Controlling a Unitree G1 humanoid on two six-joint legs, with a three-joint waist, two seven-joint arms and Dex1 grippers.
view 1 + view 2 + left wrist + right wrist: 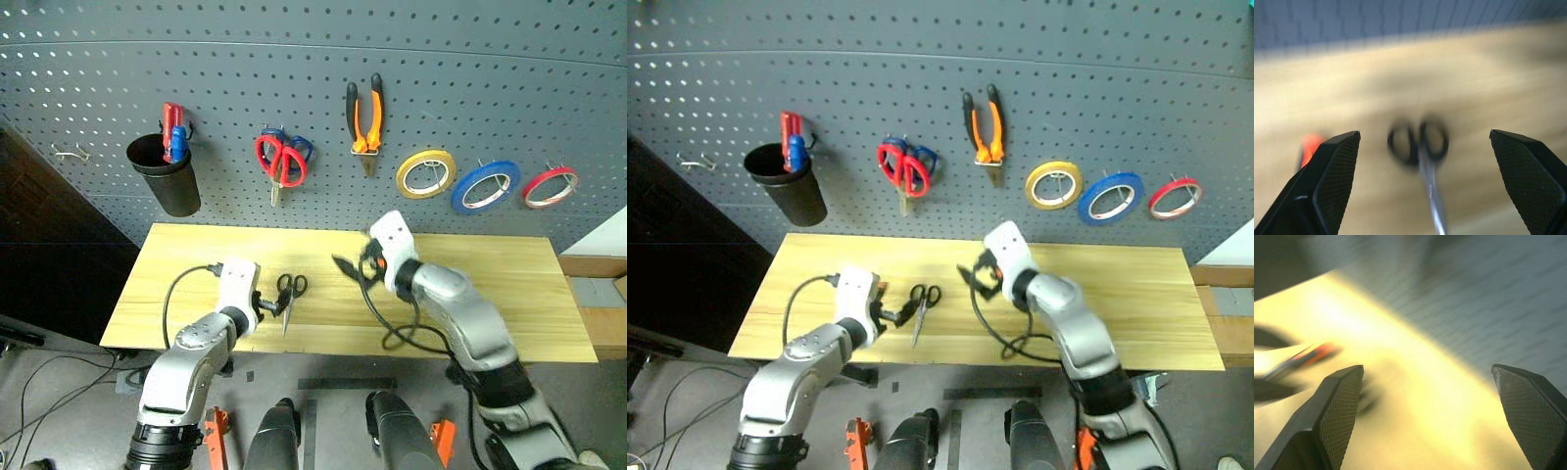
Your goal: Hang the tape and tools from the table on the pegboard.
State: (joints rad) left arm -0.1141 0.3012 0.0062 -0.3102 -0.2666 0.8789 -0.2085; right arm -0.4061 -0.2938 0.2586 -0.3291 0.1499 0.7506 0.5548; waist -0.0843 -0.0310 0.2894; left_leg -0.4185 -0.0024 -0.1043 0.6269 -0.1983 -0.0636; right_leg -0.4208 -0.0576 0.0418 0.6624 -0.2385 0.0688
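Small silver scissors (287, 299) with black loops lie on the light wood table (490, 284), blades toward its front edge. My left gripper (264, 304) hovers just left of them, open; in its wrist view the scissors (1422, 147) lie ahead between the two fingers (1327, 181), untouched. My right gripper (351, 269) is open and empty above the table's middle, with the pegboard (1488, 293) beyond it. On the pegboard (490, 78) hang the orange-and-black pliers (364, 116) and the blue tape (485, 186). A blurred orange thing (1310, 144) shows beside my left finger.
A black cup (165, 176) holding red and blue handles, red-handled scissors (281, 159), yellow tape (425, 173) and red tape (549, 186) also hang on the board. A bare hook (71, 153) sits far left. A black cable (402, 328) loops over the table's front.
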